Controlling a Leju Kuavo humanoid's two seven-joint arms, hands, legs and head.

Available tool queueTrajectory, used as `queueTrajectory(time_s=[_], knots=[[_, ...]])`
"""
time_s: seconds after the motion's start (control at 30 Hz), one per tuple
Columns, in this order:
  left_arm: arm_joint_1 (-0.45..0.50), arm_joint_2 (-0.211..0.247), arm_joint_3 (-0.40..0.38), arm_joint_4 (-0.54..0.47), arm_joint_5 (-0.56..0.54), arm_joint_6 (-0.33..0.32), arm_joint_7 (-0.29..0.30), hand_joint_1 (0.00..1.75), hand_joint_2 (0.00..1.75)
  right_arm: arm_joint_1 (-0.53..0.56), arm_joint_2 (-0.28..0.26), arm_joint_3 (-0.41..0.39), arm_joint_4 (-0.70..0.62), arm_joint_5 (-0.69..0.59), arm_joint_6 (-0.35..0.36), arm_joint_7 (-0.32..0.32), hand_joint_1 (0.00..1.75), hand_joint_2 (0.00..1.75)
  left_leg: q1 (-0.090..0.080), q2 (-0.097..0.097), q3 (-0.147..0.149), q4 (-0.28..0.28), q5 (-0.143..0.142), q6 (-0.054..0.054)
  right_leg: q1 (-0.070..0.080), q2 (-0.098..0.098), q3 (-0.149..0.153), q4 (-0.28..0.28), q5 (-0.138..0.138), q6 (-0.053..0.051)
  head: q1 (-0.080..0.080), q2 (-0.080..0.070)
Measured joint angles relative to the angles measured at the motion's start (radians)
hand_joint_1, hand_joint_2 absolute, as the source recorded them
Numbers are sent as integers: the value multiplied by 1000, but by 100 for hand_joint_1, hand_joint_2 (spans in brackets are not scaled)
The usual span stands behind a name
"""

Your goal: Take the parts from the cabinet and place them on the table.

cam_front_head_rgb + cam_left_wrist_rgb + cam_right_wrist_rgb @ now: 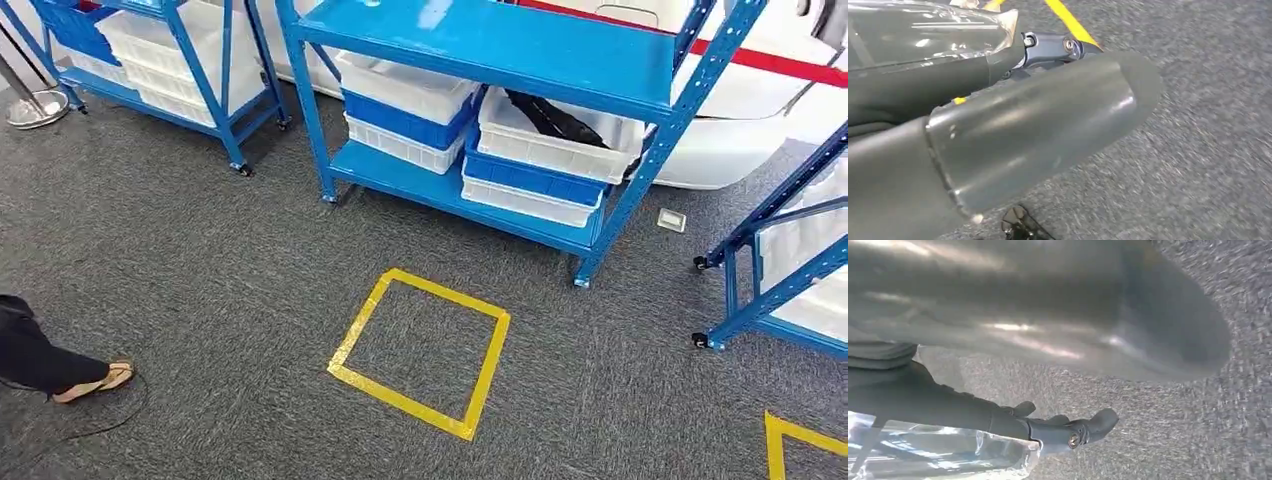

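The blue cabinet rack (pixel 480 45) stands ahead across the grey carpet. Its lower shelf carries stacked white and blue bins (pixel 405 115). A dark part (pixel 555 120) lies in the top white bin (pixel 550 140) on the right stack. In the left wrist view my left hand (pixel 1013 125) hangs over the carpet, thumb apart from the straight dark fingers (pixel 1048 47), nothing between them. My right hand (pixel 1048 315) hangs the same way, fingers (pixel 1063 432) stretched out and holding nothing. Behind each hand's fingers shines a clear glossy surface that I cannot identify.
A yellow tape square (pixel 420 345) marks the floor before the rack. A second blue rack (pixel 160 50) stands at the far left and a third (pixel 790 270) at the right edge. A person's foot (pixel 95 380) rests at the left. A small white item (pixel 672 221) lies on the carpet.
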Motion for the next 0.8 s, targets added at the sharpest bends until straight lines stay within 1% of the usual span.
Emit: queueTrajectory(time_s=[0.03, 0.07, 0.1, 0.13, 0.17, 0.2, 0.23, 0.27, 0.3, 0.33, 0.37, 0.4, 0.43, 0.47, 0.5, 0.53, 0.57, 0.6, 0.63, 0.67, 0.7, 0.73, 0.77, 0.8], knots=[[1, 0, 0, 0, 0, 0, 0, 0, 0, -1, 0, 0, 0, 0, -1, 0, 0, 0, -5, 1, 0, -1, -3, 6, 0, 0, 2, -4, -1, 4, 5, 0], [1, 0, 0, 0, 0, 0, 0, 0, 0, -1, 0, 0, 0, -1, -1, 0, 0, 0, -7, 1, -5, -2, -6, 15, -2, 0, 16, 12, 5, 14, 4, 0], [1, 0, 0, 0, 0, 0, 1, 0, 0, 0, 0, 0, 0, -1, -2, 0, 0, 0, -8, 1, 4, -2, -9, 23, -2, -1, 17, 11, 4, 16, 2, 0], [1, -1, 1, 0, 0, 0, 2, 0, 0, 1, 0, 0, 0, -3, -2, 1, 0, 0, -4, 2, 13, -7, -9, 31, -4, -3, 6, 23, -4, 21, 3, 0], [0, 0, 1, 0, 0, 0, 2, 0, 0, -1, 3, 0, 0, -2, -2, 1, 0, 0, -4, 3, 20, -9, -13, 38, -6, -8, -8, 63, -21, 21, 5, 0], [0, 1, 0, 0, 0, 0, 2, 0, 0, -3, 4, 0, 0, -2, -2, 1, 0, 0, -4, 4, 23, -9, -17, 43, -9, -10, -45, 125, -46, 17, 7, 0], [-1, 2, 0, 0, 0, 0, 2, 0, 0, -3, 4, 0, 0, -2, -2, 1, 0, 0, -5, 5, 25, -9, -20, 47, -10, -10, -94, 206, -74, 15, 6, 0], [-1, 2, 0, 0, 0, 0, 2, 0, 0, -2, 3, 0, 0, -2, -2, 1, 0, 0, -7, 6, 26, -8, -24, 49, -10, -10, -133, 267, -96, 15, 7, 0], [0, 1, 0, 0, 0, 0, 2, 0, 0, 0, 2, 0, 0, -3, -2, 1, 0, 0, -7, 6, 31, -8, -30, 50, -11, -10, -187, 342, -122, 16, 7, 0], [0, 1, 1, 0, 0, 0, 3, 0, 0, 2, 2, 0, 0, -3, -3, 1, 0, 0, -7, 5, 36, -8, -34, 49, -11, -10, -209, 363, -124, 21, 7, 0], [2, 1, 0, 0, -1, 0, 3, 0, 0, 6, 2, -1, 0, -3, -3, 1, 0, 0, -7, 3, 45, -8, -41, 46, -12, -10, -213, 341, -101, 29, 8, 0], [2, 0, 1, 0, -2, 0, 4, 0, 0, 6, 3, -1, 0, -3, -3, 1, 0, 0, -6, 3, 57, -8, -49, 43, -13, -11, -190, 264, -50, 43, 8, 0], [2, 0, 0, 0, -4, 0, 5, 0, 0, 5, 2, -1, 0, -4, -4, 1, 0, 0, -5, 3, 69, -8, -57, 39, -15, -12, -156, 164, 9, 54, 8, 0], [2, 0, 0, 0, -5, 0, 6, 0, 0, 5, 2, -1, 0, -5, -5, 1, 0, 0, -4, 3, 78, -9, -65, 35, -15, -18, -121, 69, 62, 59, 8, 0], [1, 1, 0, 0, -6, 0, 6, 0, 0, 6, 3, -2, 0, -5, -6, 1, 0, 0, -2, 5, 79, -12, -71, 29, -14, -24, -117, 53, 80, 48, 9, 0], [1, 2, 0, 0, -5, 0, 9, 0, 0, 6, 5, -2, 0, -5, -7, 0, 0, 0, -4, 4, 90, -13, -75, 22, -8, -29, -132, 44, 50, 28, 7, 0], [1, 2, 0, 0, -6, 0, 11, 0, 0, 5, 4, -2, 0, -5, -8, -1, 0, 0, -4, 5, 87, -16, -79, 15, 4, -30, -125, 45, 55, 16, 10, 0], [0, 2, 0, 1, -5, 0, 12, 0, 0, 7, 3, -2, 0, -5, -11, -4, 0, 0, -4, 5, 101, -11, -75, 8, 4, -28, -119, 38, 72, 6, 7, 0], [1, 2, 1, 1, -5, 0, 13, 0, 0, 11, 3, -3, 0, -5, -11, -6, 0, 0, -4, 6, 102, -9, -74, 3, 3, -26, -116, 37, 70, -3, 10, 0], [0, 2, 1, 1, -5, 0, 13, 0, 0, 11, 3, -3, 0, -4, -11, -12, 0, 0, -2, 9, 105, 2, -75, 0, -7, -20, -92, 30, 70, -10, 6, 0], [-1, 2, 1, 2, -5, 0, 13, 0, 0, 11, 3, -3, 0, -3, -11, -14, 0, 0, 1, 10, 91, 33, -81, -2, -8, -21, -77, 24, 66, -16, 8, 0], [-2, 1, 0, 2, -5, 0, 12, 0, 0, 10, 3, -3, 0, -3, -11, -17, 0, 0, 0, 7, 59, 95, -98, -3, -8, -21, -69, 23, 59, -26, 1, 0], [-3, 1, 0, 2, -6, 0, 11, 0, 0, 8, 2, -3, 0, -3, -12, -17, 0, 0, 1, 7, 17, 163, -124, -5, -6, -20, -65, 23, 54, -32, 1, 0], [-2, 2, 0, 2, -6, 0, 11, 0, 0, 8, 2, -4, 0, -4, -12, -17, 0, 0, 0, 6, -28, 226, -158, -9, -4, -19, -61, 23, 49, -39, 1, 0]])
